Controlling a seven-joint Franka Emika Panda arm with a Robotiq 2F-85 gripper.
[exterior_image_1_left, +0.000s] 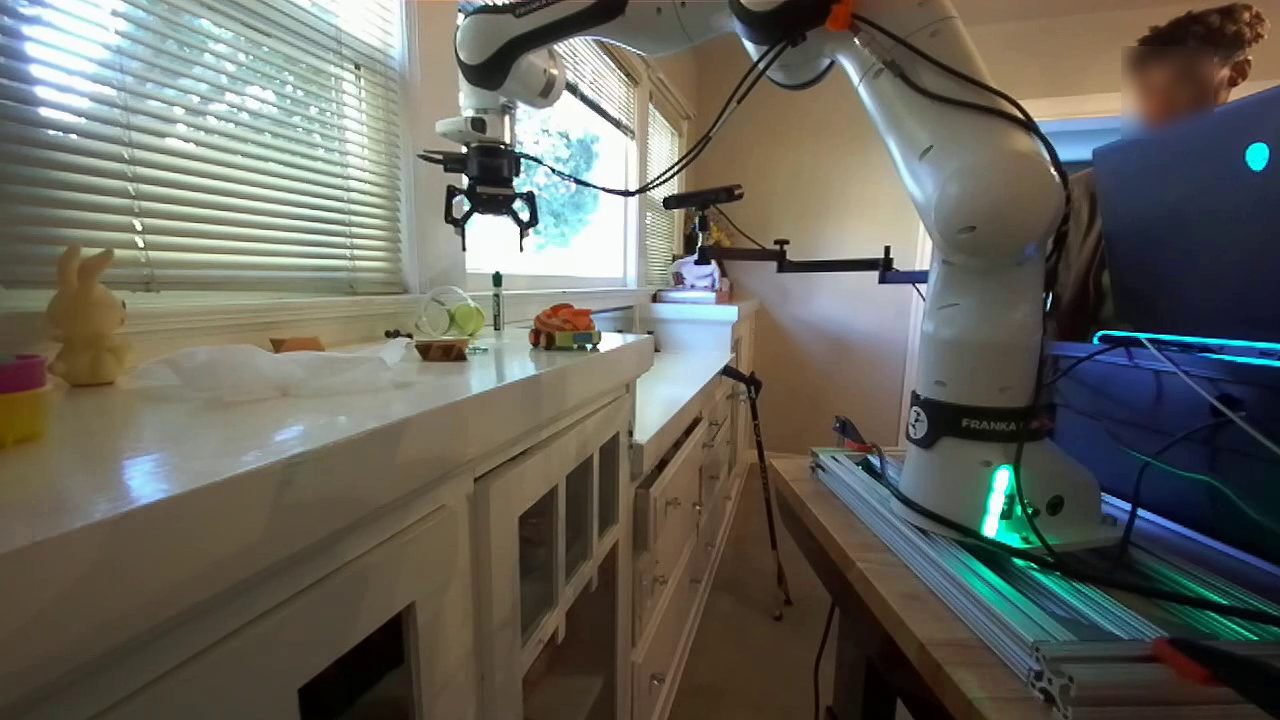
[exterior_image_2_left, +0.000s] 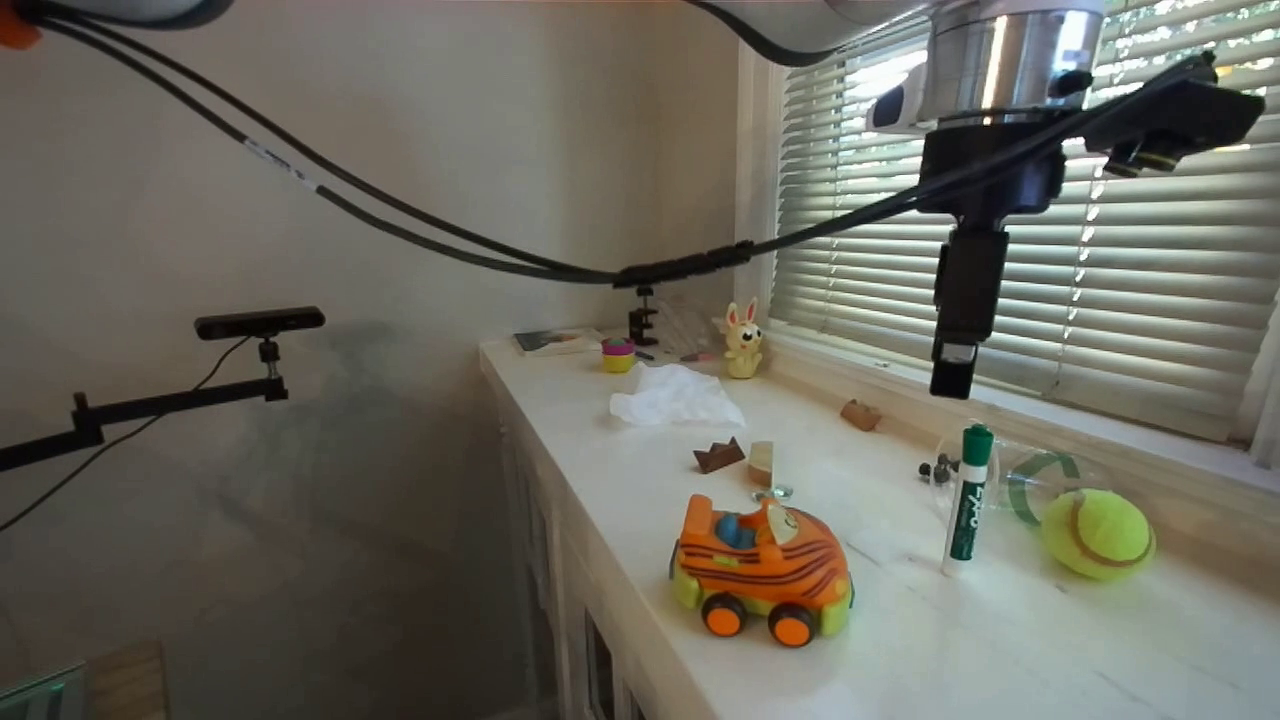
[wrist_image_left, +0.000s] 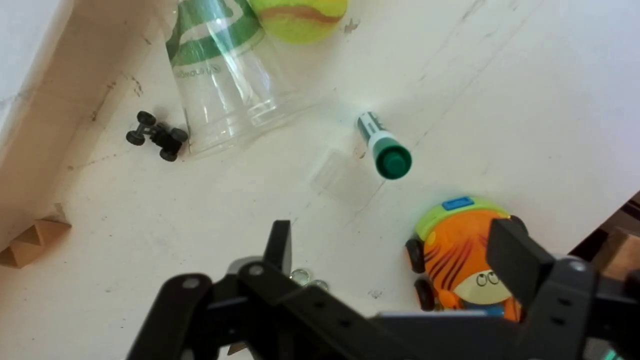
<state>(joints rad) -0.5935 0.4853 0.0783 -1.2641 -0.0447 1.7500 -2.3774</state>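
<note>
— What is made of the room?
— Beige walls (exterior_image_2_left: 500, 120) are lit by daylight let in through slatted blinds (exterior_image_1_left: 200, 180); beneath, a glossy white counter (exterior_image_2_left: 1000, 660) is marked by scuffs.
— And the gripper (exterior_image_1_left: 492, 244)?
— It is suspended over the counter, pointed straight down, with its fingers (wrist_image_left: 515, 265) spread wide and nothing gripped.
— Why are the things set as they are?
— The orange toy car (exterior_image_2_left: 765, 565) is stood on its wheels near the front edge, presumably for stability. The clear cup (wrist_image_left: 225, 90) is laid on its side toward the back, perhaps kept from rolling by the tennis ball (exterior_image_2_left: 1098, 535) just beside it; whether they are touching cannot be told. The green-capped marker (exterior_image_2_left: 968, 500) is balanced upright on its end, presumably flat, and is placed almost beneath the fingers.
— And the smallest?
— Black toy wheels (wrist_image_left: 157, 136) are seen just beside the cup, tiny clear beads (wrist_image_left: 300, 276) near the car.
</note>
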